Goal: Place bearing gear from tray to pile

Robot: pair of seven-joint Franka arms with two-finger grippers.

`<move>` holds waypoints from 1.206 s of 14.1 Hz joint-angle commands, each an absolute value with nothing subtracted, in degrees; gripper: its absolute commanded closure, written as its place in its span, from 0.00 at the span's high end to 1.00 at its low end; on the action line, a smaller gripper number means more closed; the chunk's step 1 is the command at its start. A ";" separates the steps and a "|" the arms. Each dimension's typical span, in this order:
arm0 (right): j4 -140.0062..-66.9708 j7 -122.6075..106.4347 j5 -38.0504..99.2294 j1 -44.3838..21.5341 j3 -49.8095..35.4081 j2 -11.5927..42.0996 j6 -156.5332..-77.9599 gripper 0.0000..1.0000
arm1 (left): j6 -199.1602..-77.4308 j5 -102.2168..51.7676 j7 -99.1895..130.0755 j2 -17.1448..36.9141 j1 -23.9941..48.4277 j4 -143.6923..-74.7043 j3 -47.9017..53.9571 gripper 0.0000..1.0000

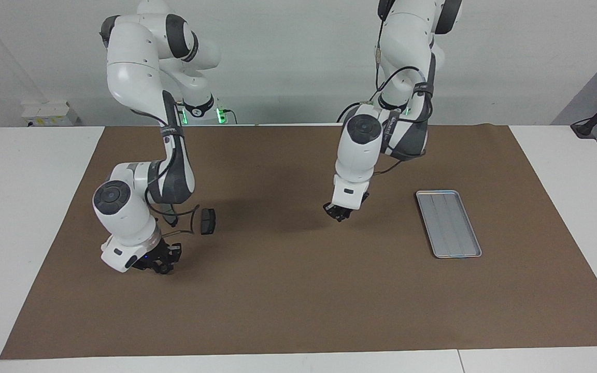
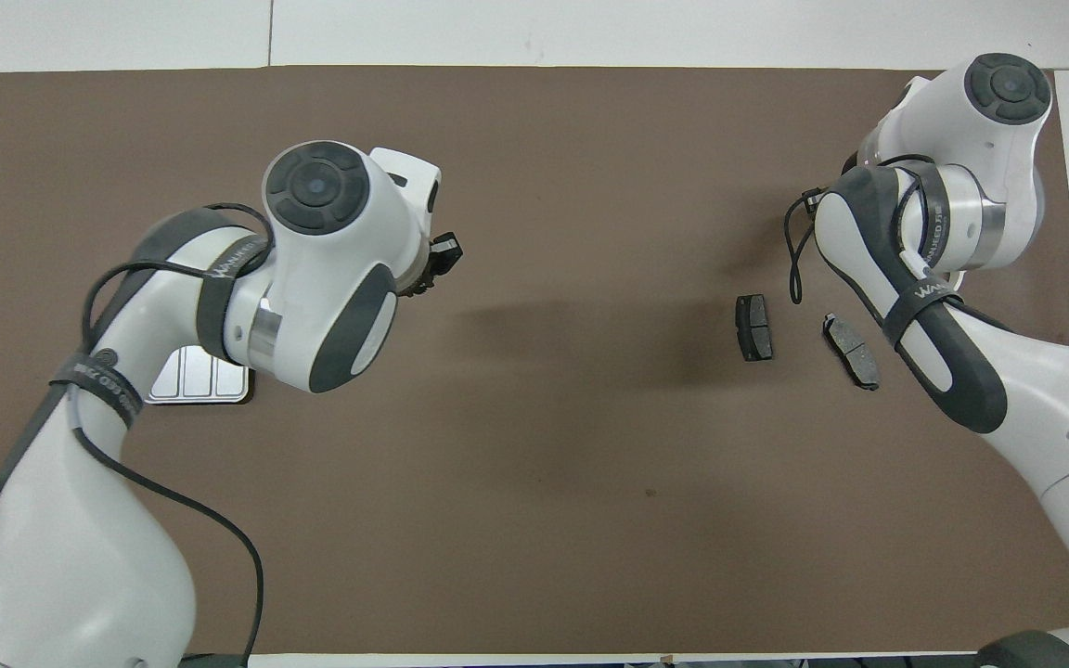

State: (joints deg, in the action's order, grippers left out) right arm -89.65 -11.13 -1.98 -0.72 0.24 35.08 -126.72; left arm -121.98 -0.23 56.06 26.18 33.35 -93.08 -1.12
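The tray (image 1: 449, 224) lies bare at the left arm's end of the mat; in the overhead view only a corner of the tray (image 2: 196, 385) shows under the left arm. My left gripper (image 1: 338, 215) hangs over the middle of the mat, also seen as the left gripper (image 2: 446, 252) from above. The bearing gear is hidden; I cannot tell whether it sits between those fingertips. Of the pile, one dark pad (image 1: 207, 221) (image 2: 753, 327) and a second pad (image 2: 852, 351) show. My right gripper (image 1: 162, 265) is low over the mat beside the pile.
The right arm's wrist (image 2: 961, 186) covers the mat farther from the robots than the second pad. A brown mat (image 1: 298, 311) covers the table, white table edge around it. A loose black cable (image 1: 184, 228) dangles from the right arm by the first pad.
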 commanded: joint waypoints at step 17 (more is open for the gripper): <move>-86.84 12.98 -1.23 -11.85 -0.97 21.72 -106.36 1.00 | -118.76 1.23 58.80 23.76 31.04 -94.39 -3.43 1.00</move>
State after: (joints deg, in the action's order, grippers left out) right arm -86.51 8.39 -1.86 -10.41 -0.41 23.27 -108.08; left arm -123.40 0.01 58.66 30.16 34.23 -93.30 -3.02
